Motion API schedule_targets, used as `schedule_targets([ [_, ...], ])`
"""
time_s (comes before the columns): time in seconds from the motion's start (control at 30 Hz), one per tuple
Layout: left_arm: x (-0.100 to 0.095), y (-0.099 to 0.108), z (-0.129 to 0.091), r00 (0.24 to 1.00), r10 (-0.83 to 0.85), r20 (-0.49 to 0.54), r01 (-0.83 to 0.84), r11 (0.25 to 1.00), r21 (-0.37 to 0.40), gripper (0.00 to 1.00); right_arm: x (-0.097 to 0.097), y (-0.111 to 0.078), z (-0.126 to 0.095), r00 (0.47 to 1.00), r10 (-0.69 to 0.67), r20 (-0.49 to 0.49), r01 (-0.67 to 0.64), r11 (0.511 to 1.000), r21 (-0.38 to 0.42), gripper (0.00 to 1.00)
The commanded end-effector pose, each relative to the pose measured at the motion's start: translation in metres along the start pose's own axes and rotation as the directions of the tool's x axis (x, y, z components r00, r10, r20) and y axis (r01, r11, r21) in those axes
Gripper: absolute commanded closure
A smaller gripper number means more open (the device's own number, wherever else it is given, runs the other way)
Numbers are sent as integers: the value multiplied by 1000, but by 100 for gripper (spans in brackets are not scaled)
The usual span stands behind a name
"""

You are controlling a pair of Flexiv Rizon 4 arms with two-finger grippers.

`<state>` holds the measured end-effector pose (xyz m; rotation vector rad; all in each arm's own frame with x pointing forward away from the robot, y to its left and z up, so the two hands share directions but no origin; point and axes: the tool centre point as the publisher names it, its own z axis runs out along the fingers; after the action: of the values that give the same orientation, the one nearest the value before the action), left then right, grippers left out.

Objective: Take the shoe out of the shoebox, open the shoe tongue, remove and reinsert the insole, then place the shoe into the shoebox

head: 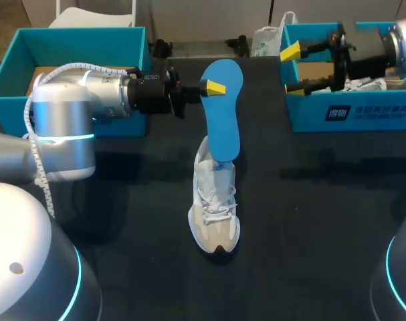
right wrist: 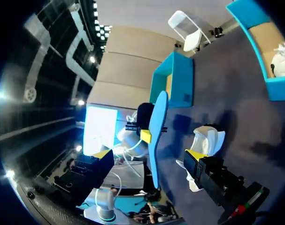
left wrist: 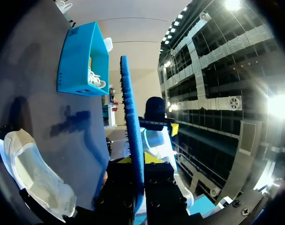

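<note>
Your left gripper [head: 215, 87] is closed on the level blue insole [head: 224, 120]. Below this gripper, the shoe lies clear of the insole. Your right gripper [head: 291, 69] is open, above the shoebox [head: 353, 115].

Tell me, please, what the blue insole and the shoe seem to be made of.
The insole: probably foam, matte blue, a thin even sheet that holds its shape. The shoe: apparently fabric upper, dull white and beige, with cord laces.
</note>
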<state>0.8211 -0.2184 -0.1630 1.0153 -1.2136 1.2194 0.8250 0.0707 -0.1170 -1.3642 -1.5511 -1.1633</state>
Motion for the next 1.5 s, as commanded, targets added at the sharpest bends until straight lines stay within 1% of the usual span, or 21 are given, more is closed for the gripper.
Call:
schedule_targets([
  [0.03,-1,0,0,1000,0,-1,0,1000,1,100,17,-3,4,992,-31,122,30,1000,3,0],
  [0.1,-1,0,0,1000,0,-1,0,1000,1,100,21,-4,6,987,-46,155,44,999,15,0],
  [0.13,-1,0,0,1000,0,-1,0,1000,1,100,23,-4,6,987,-32,156,33,999,-6,0],
  [0.67,-1,0,0,1000,0,-1,0,1000,1,100,23,-4,6,987,-32,156,33,999,-6,0],
  [0.7,-1,0,0,1000,0,-1,0,1000,1,100,23,-4,6,979,-63,192,68,998,-16,0],
  [0.73,-1,0,0,1000,0,-1,0,1000,1,100,24,-4,7,970,-76,230,79,997,-3,0],
  [0.77,-1,0,0,1000,0,-1,0,1000,1,100,25,-5,7,964,-67,259,74,997,-18,0],
  [0.8,-1,0,0,1000,0,-1,0,1000,1,100,26,-6,7,951,-82,297,89,996,-9,0],
  [0.87,-1,0,0,1000,0,-1,0,1000,1,100,28,-6,8,928,-129,349,143,990,-14,0],
  [0.9,-1,0,0,1000,0,-1,0,1000,1,100,29,-6,9,915,-138,379,145,989,11,0],
  [0.93,-1,0,0,1000,0,-1,0,1000,1,100,29,-6,11,905,-123,408,134,991,1,0],
  [1.2,-1,0,0,1000,0,-1,0,1000,1,100,35,-3,20,832,-177,525,183,982,42,0],
  [1.27,-1,0,0,1000,0,-1,0,1000,1,100,41,-1,27,795,-183,578,178,982,66,0],
  [1.3,-1,0,0,1000,0,-1,0,1000,1,100,42,-1,28,789,-183,587,175,982,72,0],
  [1.4,-1,0,0,1000,0,-1,0,1000,1,100,48,1,34,740,-178,649,160,983,87,0],
  [1.43,-1,0,0,1000,0,-1,0,1000,1,100,52,1,37,716,-179,675,151,983,101,0],
  [1.5,-1,0,0,1000,0,-1,0,1000,1,100,57,1,41,687,-202,698,173,978,113,0],
])
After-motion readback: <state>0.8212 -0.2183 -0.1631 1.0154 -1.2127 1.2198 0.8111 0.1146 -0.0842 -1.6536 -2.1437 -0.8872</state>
